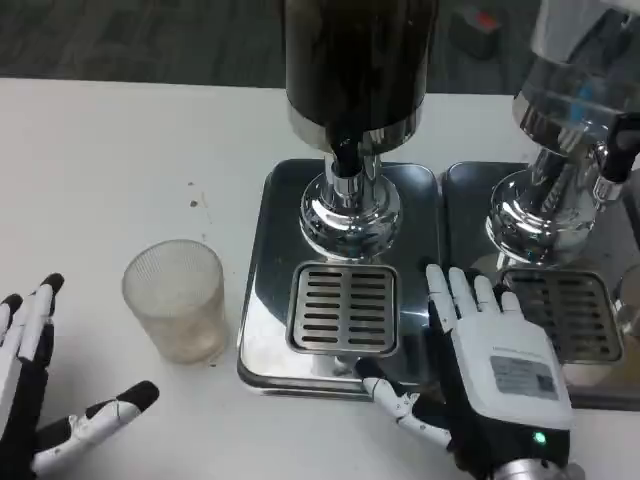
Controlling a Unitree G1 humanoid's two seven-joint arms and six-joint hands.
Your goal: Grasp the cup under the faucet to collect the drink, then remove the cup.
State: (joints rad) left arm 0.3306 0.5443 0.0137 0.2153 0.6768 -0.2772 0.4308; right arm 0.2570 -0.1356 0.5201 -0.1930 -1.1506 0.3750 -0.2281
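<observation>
- Left hand point(40, 385), at the lower left edge of the head view: fingers spread apart, thumb stretched toward the table's middle, nothing held. It lies near the cup but apart from it.
- Right hand point(490, 370), at the lower right: white back turned up, fingers extended and resting on or just above the front of the steel base, to the right of the slotted grille; nothing is in its grasp.
- Clear ribbed plastic cup point(175, 298): upright on the white table point(100, 160), just left of the dispenser's base and not under the spout. It appears empty, though a faint residue near the bottom cannot be ruled out.
- Dark-bodied drink dispenser on a chrome pedestal point(352, 120), with its black faucet point(345, 155) hanging above the slotted metal drip grille point(343, 308) set in a polished steel base tray point(270, 330).
- Second chrome dispenser point(560, 150) stands on its own tray to the right.
- Stage, as judged: the cup is not yet grasped or placed beneath the faucet.
- Risks, as judged: the light, thin-walled cup could tip or skid away if a fingertip pushes its side before the thumb opposes it; too hard a squeeze could buckle the wall. Lifting it over the raised tray rim invites a catch. A cup set off-centre on the grille would let the drink miss. The right hand, close to the grille, could crowd the cup's landing place.
</observation>
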